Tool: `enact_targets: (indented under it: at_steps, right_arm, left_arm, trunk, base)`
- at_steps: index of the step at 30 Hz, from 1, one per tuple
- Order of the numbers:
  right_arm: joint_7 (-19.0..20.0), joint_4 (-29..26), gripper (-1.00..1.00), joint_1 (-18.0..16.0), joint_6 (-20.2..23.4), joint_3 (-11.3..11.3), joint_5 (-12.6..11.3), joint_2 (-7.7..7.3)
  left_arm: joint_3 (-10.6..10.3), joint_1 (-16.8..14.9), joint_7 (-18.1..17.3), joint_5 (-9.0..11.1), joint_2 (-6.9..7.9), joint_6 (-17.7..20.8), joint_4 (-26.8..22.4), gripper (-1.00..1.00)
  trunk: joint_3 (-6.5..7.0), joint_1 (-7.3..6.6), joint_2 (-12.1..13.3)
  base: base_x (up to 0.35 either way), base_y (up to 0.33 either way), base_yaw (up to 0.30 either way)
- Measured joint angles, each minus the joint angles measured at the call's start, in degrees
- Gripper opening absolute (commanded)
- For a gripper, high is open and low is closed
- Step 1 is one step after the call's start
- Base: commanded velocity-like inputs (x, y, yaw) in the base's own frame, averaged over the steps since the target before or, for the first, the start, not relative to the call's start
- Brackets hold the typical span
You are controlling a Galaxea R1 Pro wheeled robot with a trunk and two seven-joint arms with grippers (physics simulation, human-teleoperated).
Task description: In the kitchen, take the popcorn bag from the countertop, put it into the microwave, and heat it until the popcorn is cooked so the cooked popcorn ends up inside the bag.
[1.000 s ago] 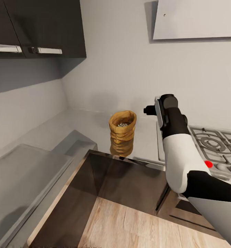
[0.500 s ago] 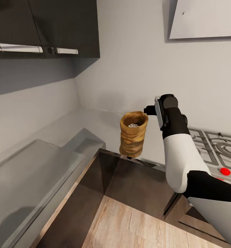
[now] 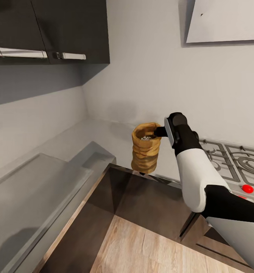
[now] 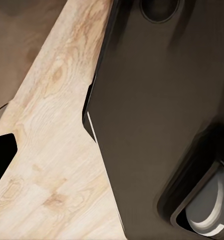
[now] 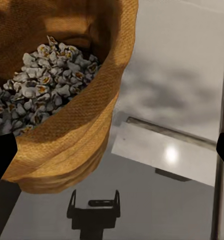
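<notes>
The right gripper (image 3: 157, 132) is hovering at the right side of the popcorn bag (image 3: 145, 151), level with its rolled rim. In the right wrist view its two dark fingertips (image 5: 1, 157) are showing at opposite edges of the picture, well apart, so the gripper is standing wide open with part of the bag's rim showing between them. The bag is standing upright on the grey worktop (image 3: 104, 138), close to the front edge near the inner corner, with the popcorn (image 5: 39, 82) lying as a pale heap inside.

The step in hand looks like closing on the bag. To do it well, one finger would probably need to go inside the mouth and the other outside the wall, pinching just below the rolled rim; the sack looks soft and creased, so a grip too high may fold the rim, and a sideways push could tip it towards the edge.

The gas hob (image 3: 236, 161) is lying to the right behind the arm, and the dark wall cabinets (image 3: 47, 30) are hanging at the far left. Nothing is standing between gripper and bag. The left wrist view is looking down on wood flooring (image 4: 46, 150); I cannot tell the left gripper's state.
</notes>
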Motion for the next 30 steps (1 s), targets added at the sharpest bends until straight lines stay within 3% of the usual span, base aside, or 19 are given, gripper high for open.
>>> enact_targets:
  at_steps: [10, 22, 30]
  right_arm:
    - [-0.05, -0.53, 1.00, 0.00, 0.00, -0.06, -0.10, 0.00]
    - [-0.26, -0.55, 1.00, -0.01, -0.02, -0.24, 0.00, 0.01]
    - [-4.86, -0.58, 1.00, 0.00, -0.01, -0.33, -0.26, 0.00]
  left_arm:
    - [0.00, 0.00, 0.00, 0.00, 0.00, 0.00, 0.00, 1.00]
    - [0.00, 0.00, -0.01, -0.01, 0.00, -0.01, 0.01, 1.00]
    - [0.00, 0.00, 0.00, 0.00, 0.00, 0.00, 0.00, 1.00]
  trunk:
    - [0.00, 0.00, 0.00]
    - [0.00, 0.00, 0.00]
    - [0.00, 0.00, 0.00]
  base:
    - [0.000, 0.000, 0.006]
    - [0.000, 0.000, 0.224]
    - [0.000, 0.000, 0.028]
